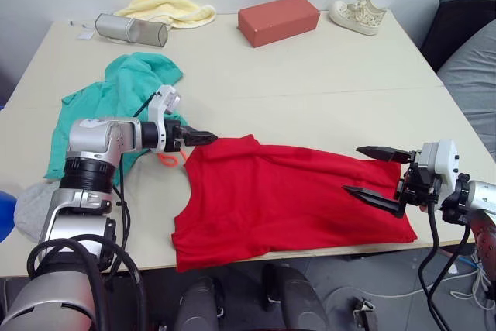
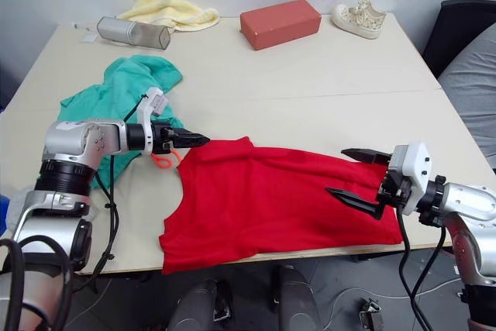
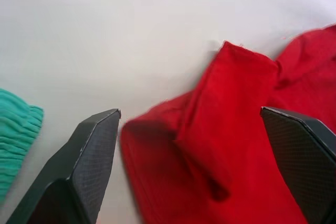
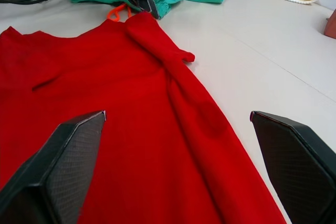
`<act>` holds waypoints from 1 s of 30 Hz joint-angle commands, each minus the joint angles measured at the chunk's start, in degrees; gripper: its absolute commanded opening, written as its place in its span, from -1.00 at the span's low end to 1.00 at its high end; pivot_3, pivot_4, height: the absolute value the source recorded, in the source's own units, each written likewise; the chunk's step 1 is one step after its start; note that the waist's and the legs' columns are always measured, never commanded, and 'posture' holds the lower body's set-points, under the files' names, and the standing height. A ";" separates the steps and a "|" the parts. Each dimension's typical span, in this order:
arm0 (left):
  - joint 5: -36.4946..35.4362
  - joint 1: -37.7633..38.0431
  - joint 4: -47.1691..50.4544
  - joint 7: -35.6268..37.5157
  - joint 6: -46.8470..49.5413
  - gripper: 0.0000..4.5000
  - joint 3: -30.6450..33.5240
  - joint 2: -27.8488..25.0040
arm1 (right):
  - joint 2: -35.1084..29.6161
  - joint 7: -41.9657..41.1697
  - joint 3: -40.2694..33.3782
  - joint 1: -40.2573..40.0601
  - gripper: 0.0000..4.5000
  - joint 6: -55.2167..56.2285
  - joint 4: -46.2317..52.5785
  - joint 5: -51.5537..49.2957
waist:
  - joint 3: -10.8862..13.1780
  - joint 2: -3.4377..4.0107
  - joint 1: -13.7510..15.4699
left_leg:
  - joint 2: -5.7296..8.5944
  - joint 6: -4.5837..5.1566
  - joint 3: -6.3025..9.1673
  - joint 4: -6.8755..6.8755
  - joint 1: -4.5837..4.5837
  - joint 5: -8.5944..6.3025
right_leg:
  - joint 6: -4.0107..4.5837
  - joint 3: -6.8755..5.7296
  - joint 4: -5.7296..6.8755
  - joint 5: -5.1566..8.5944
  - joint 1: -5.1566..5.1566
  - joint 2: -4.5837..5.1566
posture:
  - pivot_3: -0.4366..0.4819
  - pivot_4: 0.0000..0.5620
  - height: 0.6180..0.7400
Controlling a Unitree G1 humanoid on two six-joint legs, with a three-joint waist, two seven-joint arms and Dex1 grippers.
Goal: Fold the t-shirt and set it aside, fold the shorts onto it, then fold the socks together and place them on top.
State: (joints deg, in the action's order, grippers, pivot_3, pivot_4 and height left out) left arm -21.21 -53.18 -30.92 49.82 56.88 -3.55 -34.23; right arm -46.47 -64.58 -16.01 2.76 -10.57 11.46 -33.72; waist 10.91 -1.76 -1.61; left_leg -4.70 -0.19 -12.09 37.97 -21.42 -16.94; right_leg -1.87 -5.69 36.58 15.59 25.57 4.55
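Note:
The red t-shirt [image 1: 287, 199] lies spread and creased along the table's front, its lower edge hanging a little over the rim. My left gripper [image 1: 203, 138] is open at the shirt's upper left corner, and a raised fold of red cloth [image 3: 220, 108] lies between its fingers. My right gripper [image 1: 353, 168] is open and low over the shirt's right end, pointing left. The teal shorts [image 1: 116, 98] lie bunched behind the left gripper, their orange drawstring [image 1: 169, 160] beside the shirt. The grey socks [image 1: 35, 207] lie at the table's left front edge.
Along the back of the table [image 1: 310, 91] are a pale yellow cloth [image 1: 167, 7], a silver mesh case [image 1: 132, 30], a red-brown box [image 1: 277, 19] and a cream shoe [image 1: 358, 15]. A dark chair [image 1: 457, 25] stands off the right side.

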 commanded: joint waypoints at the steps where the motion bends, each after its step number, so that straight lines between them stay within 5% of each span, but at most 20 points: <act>1: 2.02 -2.41 -3.04 1.92 -2.01 0.99 -1.52 0.40 | 0.54 0.51 -0.62 -0.20 1.00 -0.01 2.21 -0.56 | 0.00 0.00 -0.03 | -0.01 -0.02 0.00 0.00 -0.01 -0.02 | 0.00 -0.03 -0.03 0.01 0.00 -0.01 | -0.05 -0.47 1.00; 20: 6.86 -2.52 -4.77 8.98 -11.62 0.99 -3.79 1.20 | 1.10 1.48 -2.47 -4.12 1.00 0.80 3.27 -0.62 | 0.01 -0.02 0.01 | 0.01 -0.02 0.14 0.10 -0.08 -0.01 | 0.02 -0.14 0.01 0.03 -0.02 -0.01 | -0.05 -0.47 1.00; 23: 6.75 -2.37 -4.41 10.66 -11.72 0.75 -4.13 1.49 | 1.10 1.86 -2.26 -3.77 1.00 0.54 3.45 -0.56 | 0.01 -0.02 0.03 | 0.01 -0.02 0.15 0.10 -0.09 -0.01 | 0.02 -0.14 0.01 0.03 -0.02 -0.01 | -0.05 -0.47 1.00; 30: 8.48 -1.46 -2.98 13.70 -15.20 -0.25 -4.97 -0.28 | 1.11 3.17 -1.82 -3.61 1.00 -0.10 4.43 -0.39 | 0.01 -0.02 -0.01 | 0.00 -0.02 0.16 0.11 -0.09 -0.01 | 0.02 -0.16 0.01 0.03 -0.02 -0.01 | -0.05 -0.47 1.00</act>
State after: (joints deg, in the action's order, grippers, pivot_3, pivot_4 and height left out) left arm -13.38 -54.91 -36.09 62.25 42.79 -8.05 -33.04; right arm -45.30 -61.73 -16.22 -0.94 -10.67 13.50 -33.46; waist 10.92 -1.79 -1.62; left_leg -4.70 -0.21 -11.93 38.08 -21.51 -16.95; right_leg -1.85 -5.85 36.59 15.62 25.54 4.54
